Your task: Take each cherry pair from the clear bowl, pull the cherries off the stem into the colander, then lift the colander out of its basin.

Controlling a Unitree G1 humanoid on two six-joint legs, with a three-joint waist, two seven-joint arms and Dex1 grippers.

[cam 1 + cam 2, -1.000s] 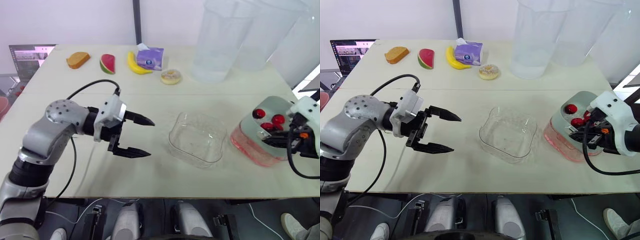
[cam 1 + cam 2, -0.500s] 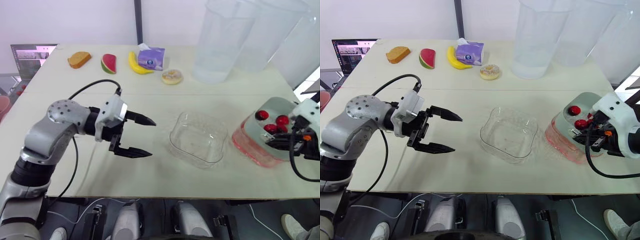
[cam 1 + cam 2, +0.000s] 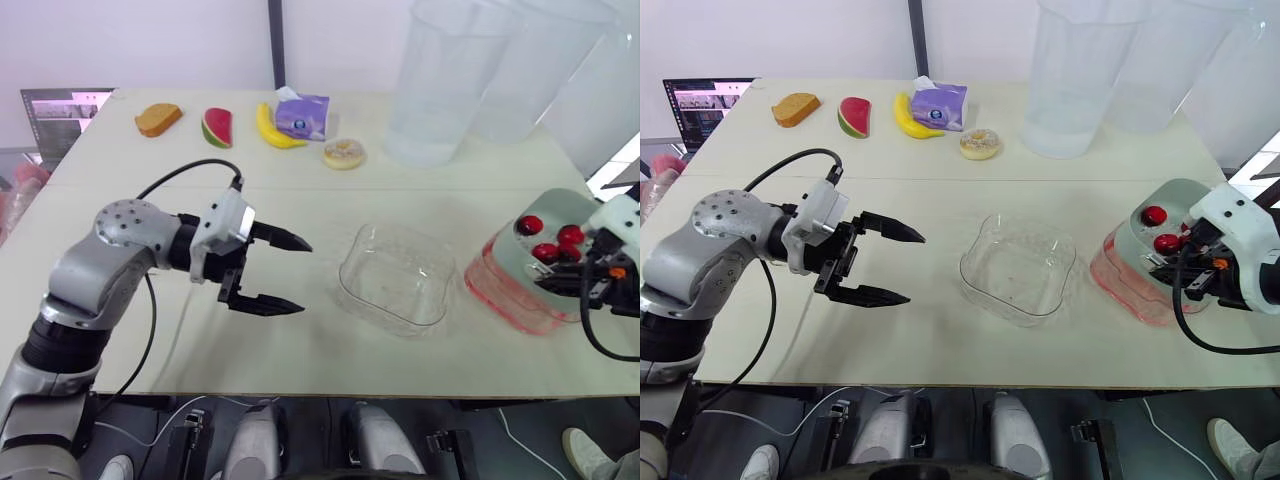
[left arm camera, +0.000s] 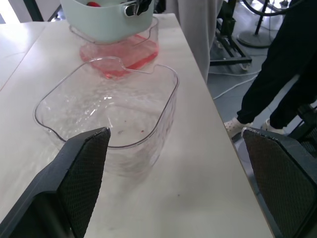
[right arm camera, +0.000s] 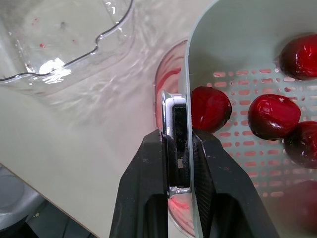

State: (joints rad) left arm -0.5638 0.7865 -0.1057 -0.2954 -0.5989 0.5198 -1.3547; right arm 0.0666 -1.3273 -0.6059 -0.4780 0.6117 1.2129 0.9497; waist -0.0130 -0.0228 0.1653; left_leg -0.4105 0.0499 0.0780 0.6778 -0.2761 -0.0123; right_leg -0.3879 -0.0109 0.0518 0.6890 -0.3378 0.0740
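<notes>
Pale-green slotted colander (image 5: 233, 49) of dark red cherries (image 5: 273, 116) sits tipped over its translucent pink basin (image 3: 1120, 280), my right hand (image 5: 179, 141) clamped on one rim, left hand (image 3: 300, 276) agape; one-sided pinch could slip, spilling fruit.

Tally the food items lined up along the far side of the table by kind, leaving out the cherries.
Bread slice: 1
Watermelon slice: 1
Banana: 1
Doughnut: 1
Total: 4
</notes>
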